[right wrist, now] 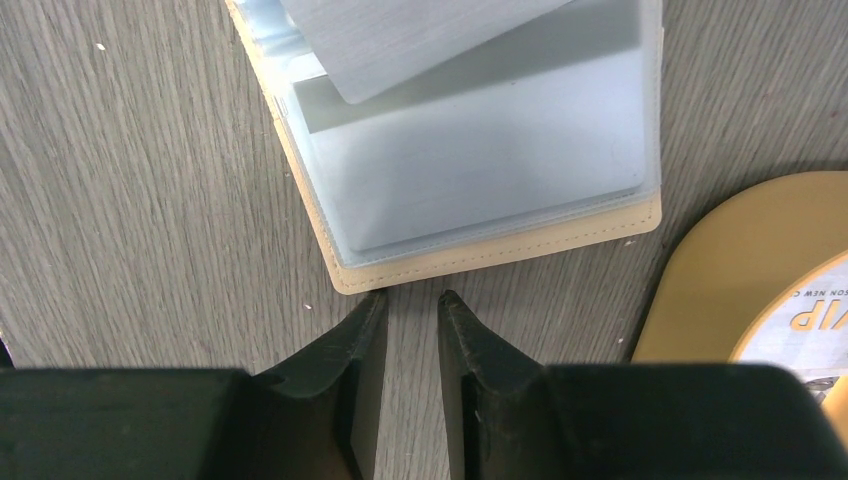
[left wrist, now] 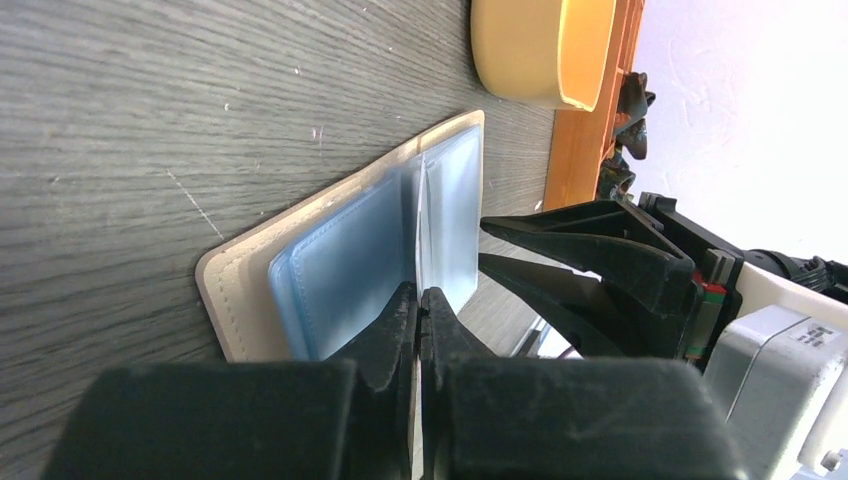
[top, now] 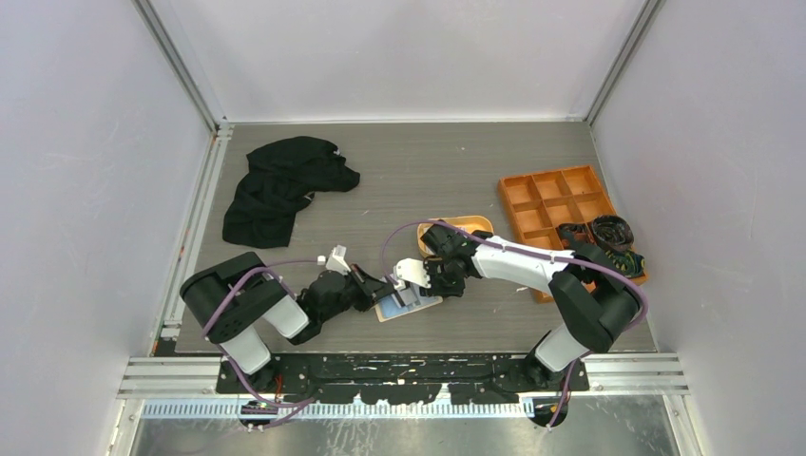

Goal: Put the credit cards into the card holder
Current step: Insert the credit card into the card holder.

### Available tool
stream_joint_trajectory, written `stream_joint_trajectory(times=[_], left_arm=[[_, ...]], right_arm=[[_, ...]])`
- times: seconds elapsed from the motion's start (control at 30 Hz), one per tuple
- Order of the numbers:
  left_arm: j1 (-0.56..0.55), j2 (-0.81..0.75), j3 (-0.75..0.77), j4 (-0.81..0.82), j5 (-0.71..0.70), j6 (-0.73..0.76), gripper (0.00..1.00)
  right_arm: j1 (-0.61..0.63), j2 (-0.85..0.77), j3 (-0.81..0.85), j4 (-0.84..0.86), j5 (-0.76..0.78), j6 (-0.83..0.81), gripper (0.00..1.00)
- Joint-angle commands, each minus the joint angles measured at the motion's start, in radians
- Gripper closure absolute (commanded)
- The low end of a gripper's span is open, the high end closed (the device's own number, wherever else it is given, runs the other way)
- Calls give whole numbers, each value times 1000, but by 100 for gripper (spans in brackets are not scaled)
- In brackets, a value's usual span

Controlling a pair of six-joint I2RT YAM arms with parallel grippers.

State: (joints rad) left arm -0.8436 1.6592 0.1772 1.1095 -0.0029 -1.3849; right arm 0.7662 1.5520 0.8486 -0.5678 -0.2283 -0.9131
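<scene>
showed a grey table (top: 428, 161) bearing, well apart from the work, a black cloth (top: 280, 185) and an orange compartmented box (top: 551, 199). placed an orange oval tray (right wrist: 700, 270) just beside the card holder (left wrist: 340, 260), spread open and flat near the front edge, between the two arms. found the left gripper (left wrist: 420, 295) fully closed, pinching one clear inner leaf of the holder so that it stood upright. found the right gripper (right wrist: 412, 300) narrowly parted and empty, hovering just off the holder's stitched edge. caught that same leaf held askew over the blue-grey pocket. noted a credit card (right wrist: 800, 330), printed, in the tray.

judged the likely failures as follows:
- dragging or folding the light holder through any pull on the pinched leaf
- knocking the raised leaf out of the left gripper with a low right-hand pass
- shoving the holder's edge instead of the card
- clashing of the two closely set grippers
- slipping off the thin, flat tray card on pickup
</scene>
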Motion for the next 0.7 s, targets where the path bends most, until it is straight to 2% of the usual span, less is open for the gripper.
stream_joint_trajectory(times=[0.0,0.67], left_arm=[[-10,13,-5,-2,-2,-50,100],[-18,58,46,-81,53,-60,100]], right_arm=[[11,20,12,-4,0,5,70],[24,35,24,-20,7,8,70]])
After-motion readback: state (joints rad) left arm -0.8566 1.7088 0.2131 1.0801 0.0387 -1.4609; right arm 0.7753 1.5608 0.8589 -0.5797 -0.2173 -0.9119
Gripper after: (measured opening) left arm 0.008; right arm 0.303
